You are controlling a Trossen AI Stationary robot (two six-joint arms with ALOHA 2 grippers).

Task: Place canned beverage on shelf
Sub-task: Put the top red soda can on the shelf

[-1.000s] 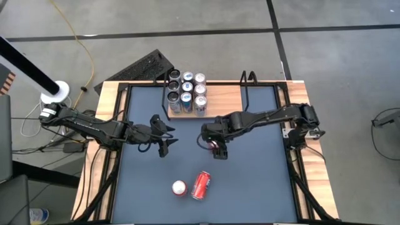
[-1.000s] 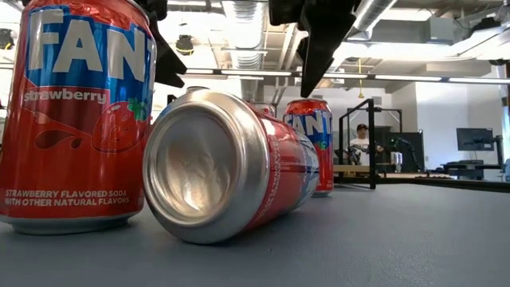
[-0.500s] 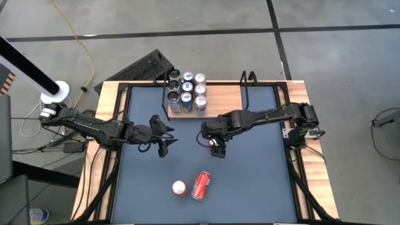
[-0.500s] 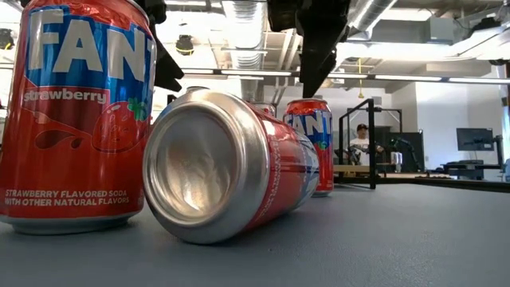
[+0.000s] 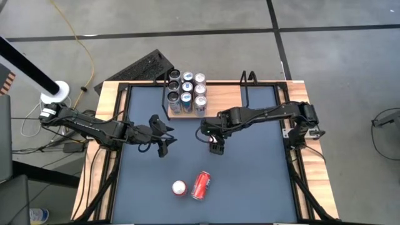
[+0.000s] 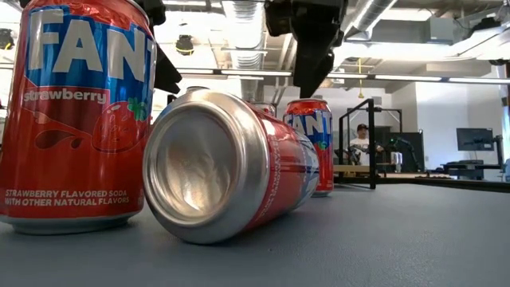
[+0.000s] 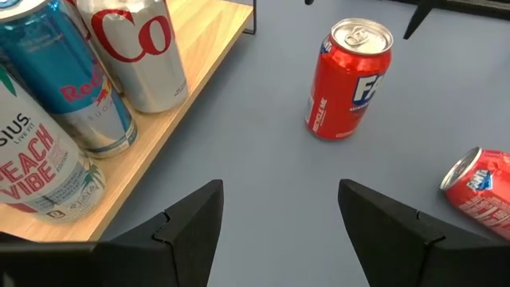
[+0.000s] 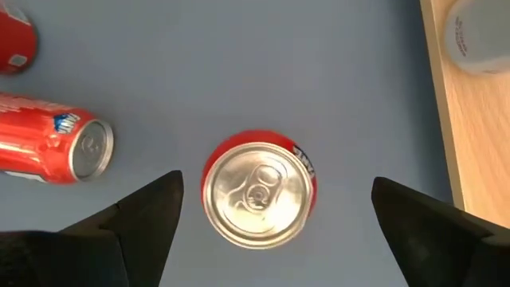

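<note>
A red Fanta can [image 8: 257,190] stands upright on the blue-grey table top; it also shows in the low view [image 6: 311,147] and the left wrist view [image 7: 349,80]. My right gripper [image 8: 275,185] hangs open just above it, pointing down with a finger on each side; in the high view [image 5: 215,147] it hides the can. My left gripper [image 5: 164,145] is open and empty, left of the can, and also shows in its own wrist view [image 7: 279,231]. The shelf [image 5: 219,97], a light-wood board with black rod uprights, stands at the far edge with several cans [image 5: 186,94] on its left end.
A second upright Fanta can [image 5: 179,187] and a red can lying on its side [image 5: 200,185] are near the front edge; they fill the low view [image 6: 76,119], [image 6: 231,175]. The right half of the shelf board is bare. A person [image 6: 362,139] sits in the room behind.
My right gripper has shifted slightly toward the table's far edge and now stands over the upright can, covering it in the high view. The can has not moved.
</note>
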